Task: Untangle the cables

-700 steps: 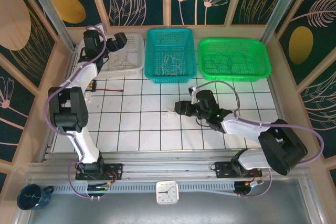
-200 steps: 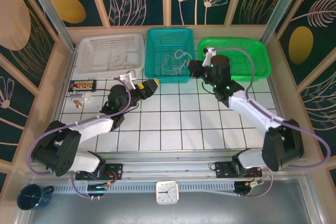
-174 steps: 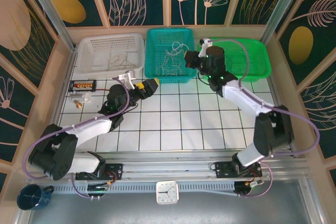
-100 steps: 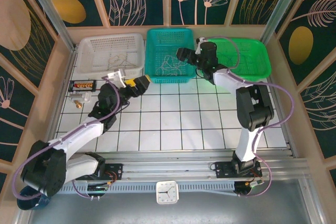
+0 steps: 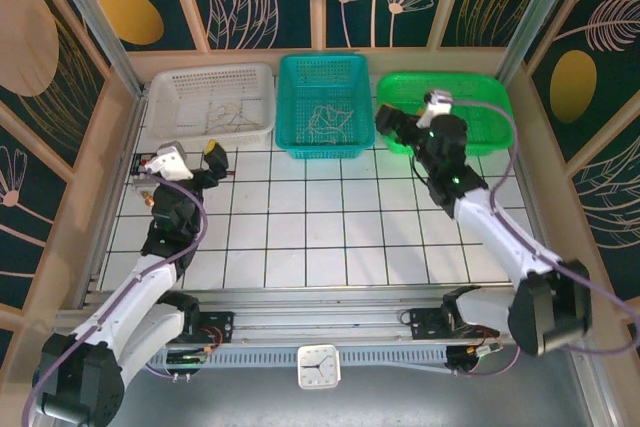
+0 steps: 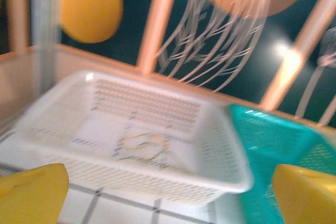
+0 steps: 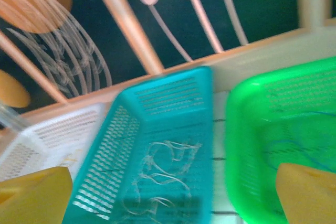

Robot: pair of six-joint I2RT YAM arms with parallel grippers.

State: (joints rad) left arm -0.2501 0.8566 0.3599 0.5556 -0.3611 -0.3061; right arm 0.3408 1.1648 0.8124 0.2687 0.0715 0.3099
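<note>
Whitish-grey cables point(image 5: 326, 117) lie loose in the teal basket point(image 5: 322, 147); in the right wrist view the same cables point(image 7: 170, 163) show ahead, with faint blue cables point(image 7: 302, 153) in the green basket point(image 7: 252, 145). A pale cable loop point(image 6: 142, 145) lies in the white basket point(image 6: 157, 179). My left gripper point(image 5: 187, 159) hovers in front of that white basket point(image 5: 165, 97), open, its yellow fingertips point(image 6: 31, 192) wide apart with nothing between them. My right gripper point(image 5: 394, 127) hangs at the green basket's point(image 5: 500, 132) front left corner, open and empty point(image 7: 170, 195).
Three baskets stand in a row along the back of the tiled table point(image 5: 330, 237). A small brass part point(image 5: 148, 199) lies at the left. A clock point(image 5: 318, 367) sits on the front rail. Wooden frame walls close in both sides.
My right gripper opened over the teal basket, then drew back right to the green basket's front. My left arm swung left from mid-table to the white basket's front.
</note>
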